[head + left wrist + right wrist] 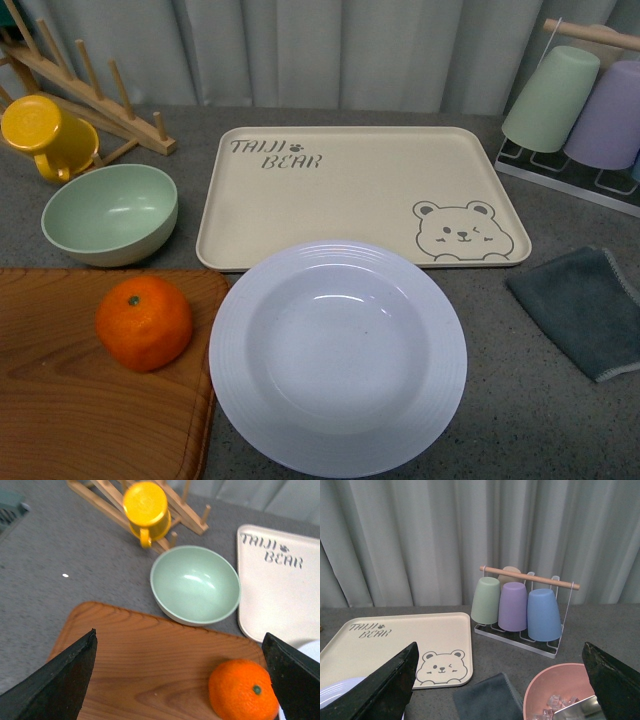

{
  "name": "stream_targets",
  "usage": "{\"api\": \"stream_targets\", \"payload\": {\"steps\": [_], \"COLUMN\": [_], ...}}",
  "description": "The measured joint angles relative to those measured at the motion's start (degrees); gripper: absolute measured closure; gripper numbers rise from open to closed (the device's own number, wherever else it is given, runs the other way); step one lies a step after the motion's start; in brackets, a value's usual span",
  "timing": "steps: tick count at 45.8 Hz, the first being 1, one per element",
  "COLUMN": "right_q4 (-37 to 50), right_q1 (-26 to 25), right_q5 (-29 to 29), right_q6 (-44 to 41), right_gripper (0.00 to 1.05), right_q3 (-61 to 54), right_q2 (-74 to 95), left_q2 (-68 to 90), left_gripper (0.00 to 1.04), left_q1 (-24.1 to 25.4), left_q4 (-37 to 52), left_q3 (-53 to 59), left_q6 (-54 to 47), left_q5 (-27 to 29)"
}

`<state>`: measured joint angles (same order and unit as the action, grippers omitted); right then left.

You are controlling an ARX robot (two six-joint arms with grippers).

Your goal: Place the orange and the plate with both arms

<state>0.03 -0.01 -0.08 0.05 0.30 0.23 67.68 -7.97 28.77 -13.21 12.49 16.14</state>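
The orange (144, 322) rests on a wooden cutting board (60, 400) at the front left. Beside it, the white plate (338, 355) lies on the grey table, its far rim overlapping the beige bear tray (350, 185). Neither arm shows in the front view. In the left wrist view my left gripper (182, 680) hangs open above the board, with the orange (243, 691) close to one finger. My right gripper (502, 685) is open above the table's right side; only a sliver of the plate (342, 687) shows there.
A pale green bowl (110, 213), a yellow mug (45, 135) and a wooden rack (90, 85) stand at the back left. Cups hang on a wire rack (575, 105) at the back right. A grey cloth (585, 305) lies right; a pink bowl (560, 692) holds ice.
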Motion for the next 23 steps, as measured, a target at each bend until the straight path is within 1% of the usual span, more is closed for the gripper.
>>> {"api": "stream_targets", "payload": {"steps": [4, 9, 13, 23], "right_q4": [0.0, 0.0, 0.0, 0.0], "right_q1": [0.0, 0.0, 0.0, 0.0], "right_q5": [0.0, 0.0, 0.0, 0.0], "right_q6": [0.0, 0.0, 0.0, 0.0], "right_gripper": [0.09, 0.09, 0.09, 0.09], "right_q3": [0.0, 0.0, 0.0, 0.0], "right_q2": [0.0, 0.0, 0.0, 0.0], "left_q2": [8.5, 17.5, 20.5, 26.3], "left_gripper": [0.06, 0.06, 0.06, 0.06], "left_q1": [-2.0, -4.6, -5.7, -8.4], "left_q4": [0.7, 1.6, 1.6, -0.7], "left_q3": [-3.1, -6.8, -8.1, -10.9], "left_q6": [1.7, 2.0, 2.5, 3.4], "left_q5": [-2.4, -3.7, -4.9, -12.1]}}
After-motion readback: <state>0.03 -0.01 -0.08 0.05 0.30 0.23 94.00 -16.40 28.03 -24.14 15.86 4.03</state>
